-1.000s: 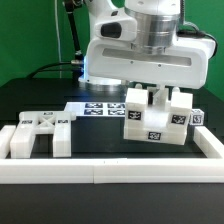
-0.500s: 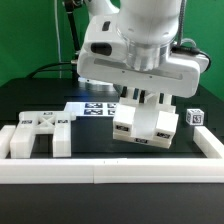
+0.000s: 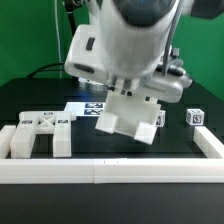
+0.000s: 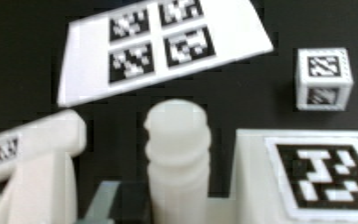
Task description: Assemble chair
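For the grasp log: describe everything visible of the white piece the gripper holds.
The held chair piece is a chunky white block, matte plastic by its look, with a stepped, notched outline and lugs at its lower corners. A black-and-white square tag shows on a separate cube behind it, toward the exterior view's right. It hangs tilted, seemingly clear of the black table, in front of the marker board. Only the gripper, shut on it from above, touches it; the fingers' contact is hidden.
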Robot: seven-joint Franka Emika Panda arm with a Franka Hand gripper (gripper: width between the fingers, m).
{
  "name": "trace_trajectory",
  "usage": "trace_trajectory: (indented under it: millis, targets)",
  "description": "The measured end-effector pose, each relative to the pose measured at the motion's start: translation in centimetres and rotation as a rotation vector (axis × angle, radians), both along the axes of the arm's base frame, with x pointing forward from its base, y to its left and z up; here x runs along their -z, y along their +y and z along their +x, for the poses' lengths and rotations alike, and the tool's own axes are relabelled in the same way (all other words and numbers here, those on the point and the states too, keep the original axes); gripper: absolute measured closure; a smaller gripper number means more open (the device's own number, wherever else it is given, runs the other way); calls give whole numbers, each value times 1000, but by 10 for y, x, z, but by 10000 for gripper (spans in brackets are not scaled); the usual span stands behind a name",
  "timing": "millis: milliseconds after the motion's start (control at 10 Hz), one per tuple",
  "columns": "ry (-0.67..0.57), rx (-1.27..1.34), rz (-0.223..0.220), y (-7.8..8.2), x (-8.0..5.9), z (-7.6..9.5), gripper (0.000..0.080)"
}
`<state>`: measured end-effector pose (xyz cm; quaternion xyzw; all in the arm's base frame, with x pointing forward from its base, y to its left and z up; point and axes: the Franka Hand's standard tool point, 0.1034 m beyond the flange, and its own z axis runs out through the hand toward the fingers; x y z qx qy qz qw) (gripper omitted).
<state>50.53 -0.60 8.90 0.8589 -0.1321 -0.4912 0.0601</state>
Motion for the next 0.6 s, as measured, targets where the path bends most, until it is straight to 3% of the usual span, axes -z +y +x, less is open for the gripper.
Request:
trace_trajectory:
  millis: [200,400,600]
  targets:
    - [-10,-3,-4,-2,2,3,535]
    - [-8,0,-6,-3,2,3,206]
    - [-13,-2,-11,-6,5,4,167]
